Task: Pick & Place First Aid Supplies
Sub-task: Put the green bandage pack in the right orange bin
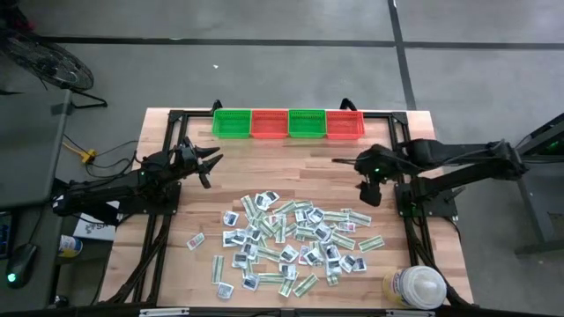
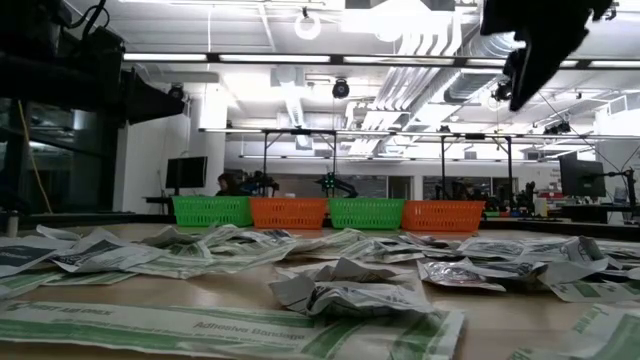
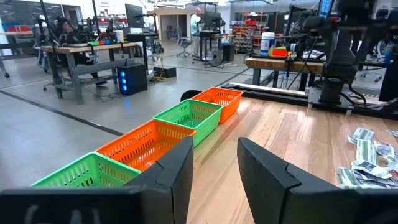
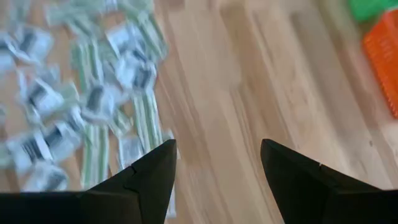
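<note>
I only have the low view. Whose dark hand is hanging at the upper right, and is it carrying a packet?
Observer: That is the right hand. Its wrist view shows the fingers open with nothing between them.
Operator: Where is the left hand?
Observer: The left hand hangs open and empty over bare wood, near the leftmost green plastic basket.
Operator: Anything besides packets and baskets?
Observer: A white round lidded container stands at the right corner farthest from the baskets.
</note>
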`<state>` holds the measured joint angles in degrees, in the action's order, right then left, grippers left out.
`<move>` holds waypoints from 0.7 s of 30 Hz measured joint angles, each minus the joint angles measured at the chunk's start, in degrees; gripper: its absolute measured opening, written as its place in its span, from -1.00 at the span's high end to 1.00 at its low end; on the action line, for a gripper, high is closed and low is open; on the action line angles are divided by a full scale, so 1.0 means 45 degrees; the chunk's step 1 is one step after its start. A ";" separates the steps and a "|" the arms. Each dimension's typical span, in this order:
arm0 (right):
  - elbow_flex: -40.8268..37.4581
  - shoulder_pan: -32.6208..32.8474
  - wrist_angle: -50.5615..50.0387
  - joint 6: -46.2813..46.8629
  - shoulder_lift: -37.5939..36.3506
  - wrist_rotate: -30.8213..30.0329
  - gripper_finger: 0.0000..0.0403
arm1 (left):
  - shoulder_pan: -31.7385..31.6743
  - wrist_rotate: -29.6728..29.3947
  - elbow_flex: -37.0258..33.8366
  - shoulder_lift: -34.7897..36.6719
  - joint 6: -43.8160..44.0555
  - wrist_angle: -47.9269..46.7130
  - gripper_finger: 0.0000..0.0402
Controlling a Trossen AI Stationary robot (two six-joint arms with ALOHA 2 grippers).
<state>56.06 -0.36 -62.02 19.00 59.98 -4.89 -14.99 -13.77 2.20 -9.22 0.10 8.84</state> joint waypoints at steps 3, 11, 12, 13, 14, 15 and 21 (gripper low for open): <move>-0.0096 0.0000 -0.0558 0.0028 0.0494 -0.0086 -0.14 | -0.0003 -0.0002 0.0004 -0.0002 0.0000 0.0000 0.39; -0.0166 0.0000 -0.2257 0.1790 0.1795 0.0576 -0.13 | -0.0003 0.0001 0.0002 -0.0003 0.0000 0.0000 0.39; -0.0166 0.0004 -0.2344 0.1956 0.1943 0.0900 -0.14 | -0.0003 0.0003 0.0003 -0.0001 0.0000 0.0000 0.39; -0.0166 0.0005 -0.2361 0.2034 0.2097 0.1244 -0.14 | -0.0002 -0.0001 0.0004 -0.0003 0.0000 0.0000 0.39; -0.0166 0.0005 -0.2369 0.2066 0.2231 0.1548 -0.13 | 0.0000 -0.0002 0.0005 -0.0003 0.0000 0.0000 0.39; -0.0166 0.0005 -0.2376 0.2063 0.2356 0.1853 -0.13 | 0.0000 0.0000 0.0003 -0.0003 0.0000 0.0000 0.39; -0.0695 0.0019 -0.1931 0.1590 0.2694 0.3114 -0.12 | -0.0003 -0.0002 0.0002 0.0000 0.0000 0.0000 0.39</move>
<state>52.93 -0.27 -70.71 26.16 72.11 9.13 -15.00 -13.78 2.20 -9.22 0.10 8.84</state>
